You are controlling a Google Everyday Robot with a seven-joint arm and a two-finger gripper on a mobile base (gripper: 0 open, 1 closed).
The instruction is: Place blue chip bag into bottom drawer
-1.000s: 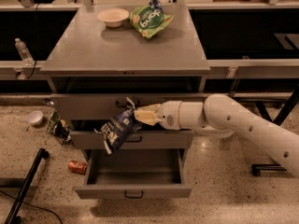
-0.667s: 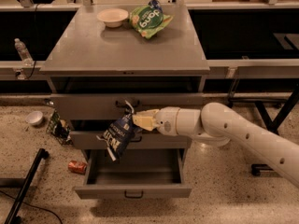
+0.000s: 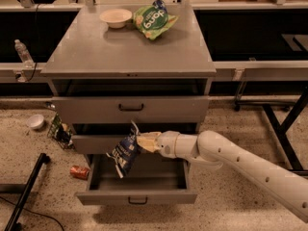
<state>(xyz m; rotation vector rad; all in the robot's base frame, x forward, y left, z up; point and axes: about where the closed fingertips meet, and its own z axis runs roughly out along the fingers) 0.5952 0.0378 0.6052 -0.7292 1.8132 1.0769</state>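
The blue chip bag [image 3: 124, 153] is a crumpled navy foil bag with white print. It hangs from my gripper [image 3: 142, 142], which is shut on its upper right edge. The bag hangs over the left part of the bottom drawer [image 3: 137, 195], which is pulled out and shows its deep grey tray and small black handle. My white arm [image 3: 240, 165] reaches in from the lower right, in front of the middle drawer.
The grey cabinet top [image 3: 130, 52] holds a white bowl [image 3: 116, 17] and a green snack bag [image 3: 153, 18]. The top drawer [image 3: 131, 109] is closed. A red can [image 3: 79, 172], a white cup [image 3: 36, 122] and a black pole [image 3: 26, 191] lie on the floor to the left.
My gripper and the blue chip bag have moved down, from in front of the middle drawer to just above the open bottom drawer. The camera has not moved.
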